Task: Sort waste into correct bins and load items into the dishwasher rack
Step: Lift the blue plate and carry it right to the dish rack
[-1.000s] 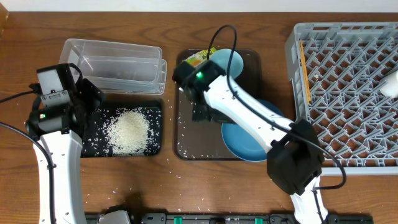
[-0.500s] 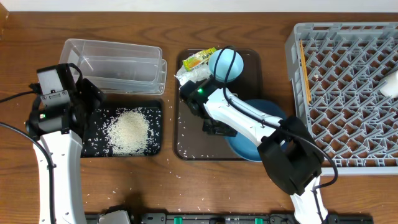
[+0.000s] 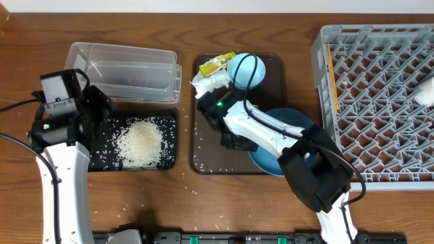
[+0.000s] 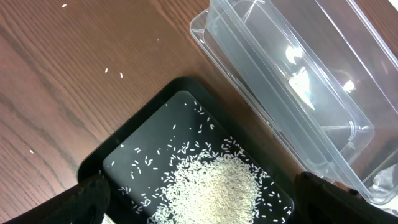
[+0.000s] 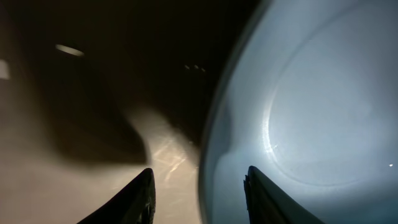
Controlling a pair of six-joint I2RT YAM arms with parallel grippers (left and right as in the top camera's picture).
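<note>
The dark blue plate is pictured on the brown serving tray, its left rim straddled by the right gripper. The fingers are set partly apart, and whether the rim is actually pinched cannot be told. The light blue bowl, napkin and wrapper are grouped at the tray's far end, while the left gripper is held spread wide and empty above the rice heaped in the black tray.

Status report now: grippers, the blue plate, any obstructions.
Left gripper open, empty, over black tray. Right gripper astride dark blue plate rim on brown tray, grip unconfirmed. Bowl, napkin, wrapper behind it, apart from plate.
</note>
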